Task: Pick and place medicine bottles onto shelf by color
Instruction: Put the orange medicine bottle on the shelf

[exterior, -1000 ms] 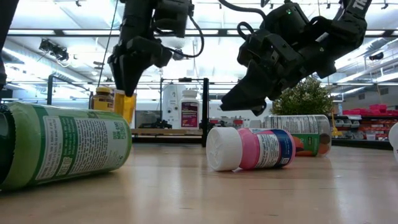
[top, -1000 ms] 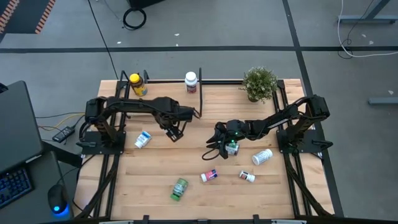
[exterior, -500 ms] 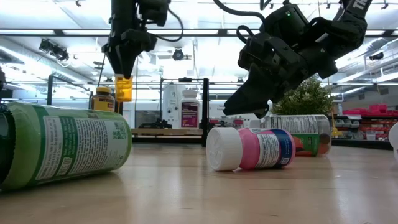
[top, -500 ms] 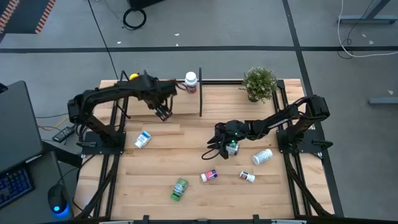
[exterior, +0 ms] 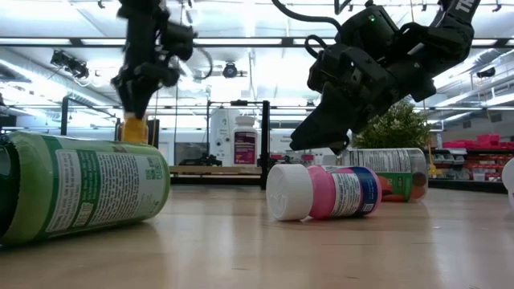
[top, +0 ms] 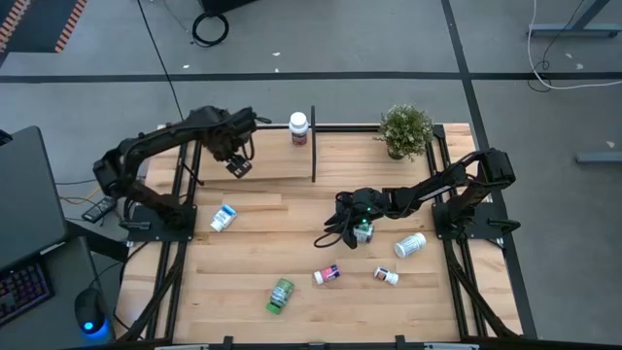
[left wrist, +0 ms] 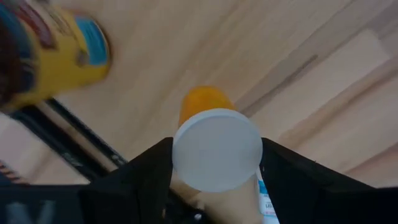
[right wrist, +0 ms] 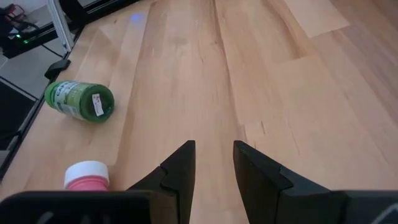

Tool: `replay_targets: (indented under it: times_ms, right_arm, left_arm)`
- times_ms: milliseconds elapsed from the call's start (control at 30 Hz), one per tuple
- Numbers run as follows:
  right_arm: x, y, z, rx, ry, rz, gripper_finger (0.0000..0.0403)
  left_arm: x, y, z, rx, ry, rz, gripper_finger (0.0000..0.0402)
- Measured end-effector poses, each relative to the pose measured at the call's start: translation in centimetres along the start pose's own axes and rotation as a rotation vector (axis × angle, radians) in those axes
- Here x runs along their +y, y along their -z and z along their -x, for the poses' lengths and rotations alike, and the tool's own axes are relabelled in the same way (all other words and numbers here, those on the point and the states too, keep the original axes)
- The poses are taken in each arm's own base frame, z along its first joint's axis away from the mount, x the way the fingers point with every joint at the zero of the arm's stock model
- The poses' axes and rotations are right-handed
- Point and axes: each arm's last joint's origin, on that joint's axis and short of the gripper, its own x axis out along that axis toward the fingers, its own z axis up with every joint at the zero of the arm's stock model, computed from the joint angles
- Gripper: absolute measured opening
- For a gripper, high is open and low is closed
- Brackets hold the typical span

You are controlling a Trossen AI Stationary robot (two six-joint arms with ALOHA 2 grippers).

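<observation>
High view: the left gripper (top: 236,163) hung over the shelf (top: 282,165) at its left end, near a white bottle (top: 298,127); its load was hidden. The right gripper (top: 342,226) hovered mid-table, covering a small bottle (top: 362,230).

Low view: the left gripper pinched an amber bottle (exterior: 133,128). A green bottle (exterior: 84,193) lay cut off at the frame edge.

Left wrist view: a white-capped amber bottle sat between the fingers (left wrist: 143,180).

Right wrist view: the jaws stood narrowly parted and empty; a pink bottle (right wrist: 87,175) was partly hidden.
</observation>
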Motion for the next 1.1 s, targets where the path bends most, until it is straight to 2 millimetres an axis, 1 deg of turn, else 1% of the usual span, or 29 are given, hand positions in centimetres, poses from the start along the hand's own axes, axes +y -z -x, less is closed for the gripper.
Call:
replay_targets:
  times_ms: [100,167,233,400,567,700,900,1100]
  right_arm:
    - [0.0,0.0,0.0,0.002,-0.005,-0.001,0.0117]
    - [0.0,0.0,0.0,0.001,-0.005,-0.001,0.0117]
    - [-0.1,0.0,0.0,0.000,-0.003,0.006,0.0117]
    - [-0.4,-0.1,0.1,-0.004,0.005,0.016,0.0117]
    - [-0.7,-0.3,0.1,-0.008,0.014,0.012,0.0117]
    - [-0.8,-0.3,0.1,-0.010,0.017,0.010,0.0116]
    - [-0.8,-0.3,0.1,-0.008,0.015,0.010,0.0116]
    - [-0.8,-0.3,0.1,-0.004,0.016,0.000,0.0117]
  left_arm:
    - [0.7,1.5,-1.4,0.010,0.041,0.041,0.0227]
    - [1.2,2.0,-1.8,-0.003,0.054,0.070,0.0225]
    - [1.6,2.6,-1.6,-0.008,0.056,0.086,0.0225]
    - [2.8,3.0,-1.0,-0.045,0.015,0.124,0.0230]
    - [4.0,2.7,-1.4,-0.045,-0.007,0.113,0.0224]
    - [4.6,2.5,-1.7,-0.034,-0.012,0.042,0.0223]
    - [5.4,2.5,-1.9,-0.024,-0.018,-0.176,0.0232]
    - [5.9,2.5,-2.0,-0.029,0.024,-0.374,0.0223]
